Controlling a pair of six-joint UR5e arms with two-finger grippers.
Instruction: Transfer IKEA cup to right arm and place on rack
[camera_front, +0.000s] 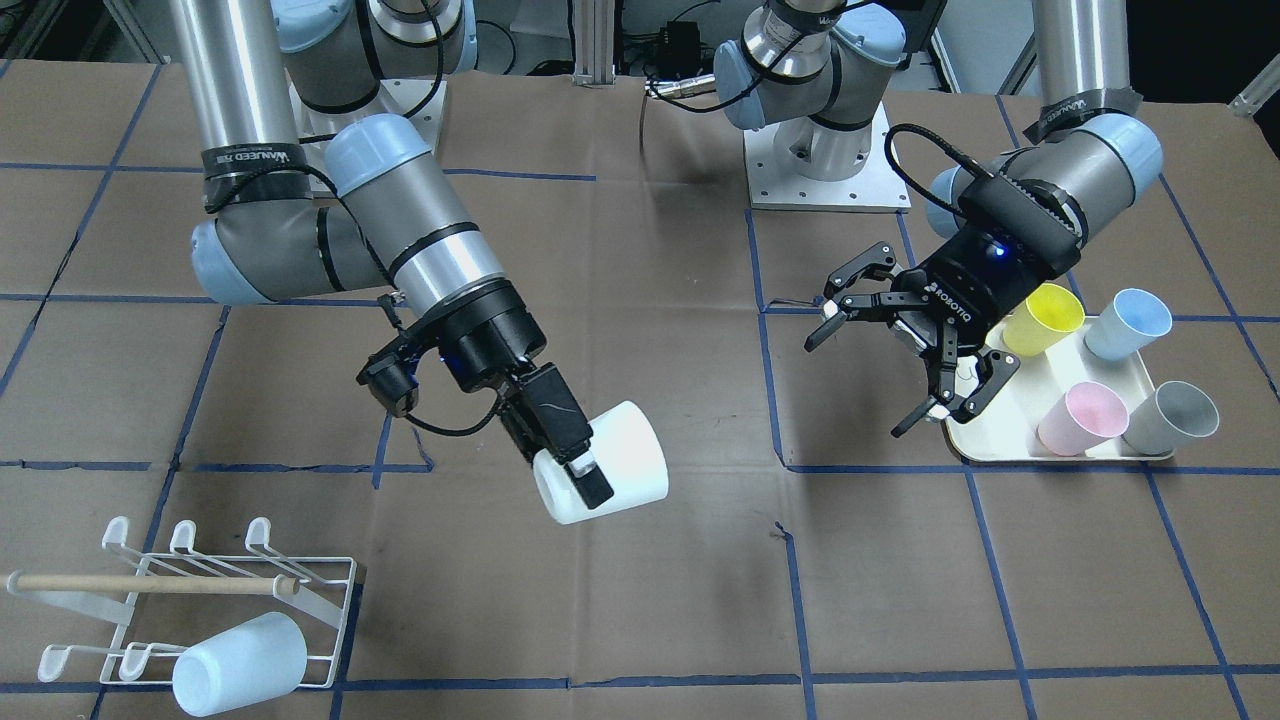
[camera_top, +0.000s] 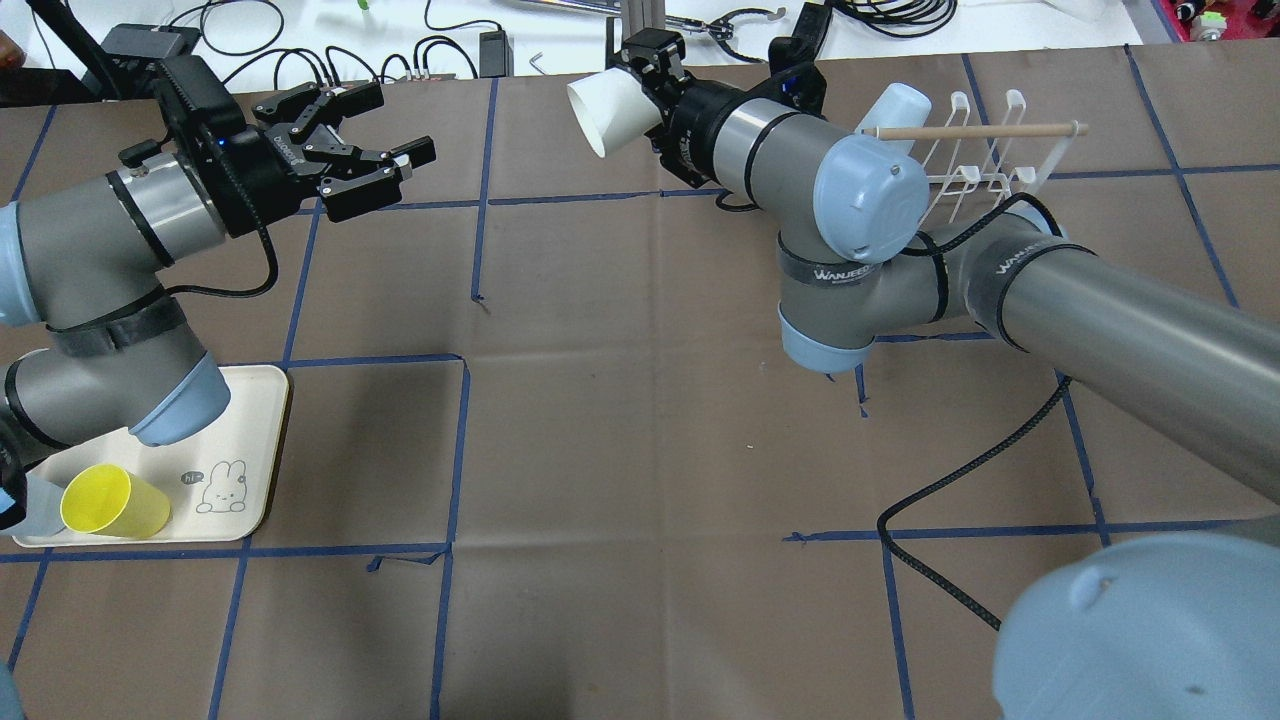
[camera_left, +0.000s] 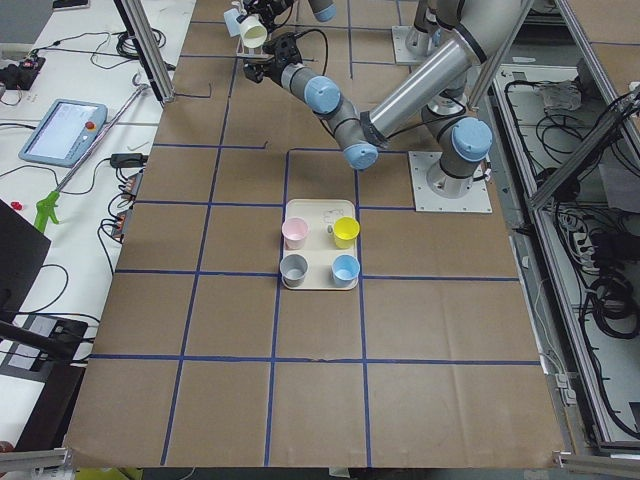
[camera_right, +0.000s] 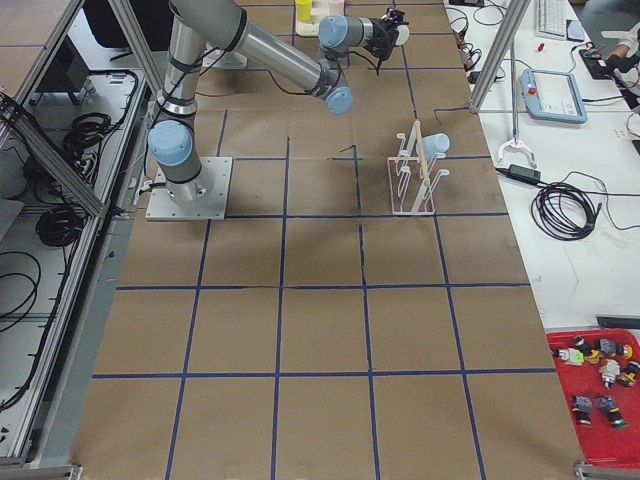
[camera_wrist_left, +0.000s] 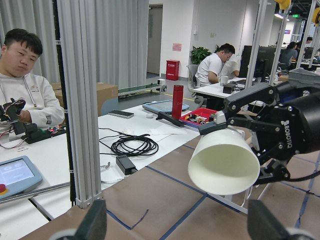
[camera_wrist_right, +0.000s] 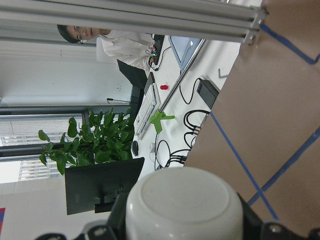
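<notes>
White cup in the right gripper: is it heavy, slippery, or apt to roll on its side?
Probably light and stiff: the white cup shows a round mouth though the right gripper pinches it near the base. Its smooth wall may slip. Tapered and round, it would likely roll in a curve.

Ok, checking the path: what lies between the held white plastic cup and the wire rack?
In the front-facing view, only bare brown table separates the white plastic cup from the white wire rack.

Tilted white cup (camera_front: 632, 452) in right jaws
</notes>
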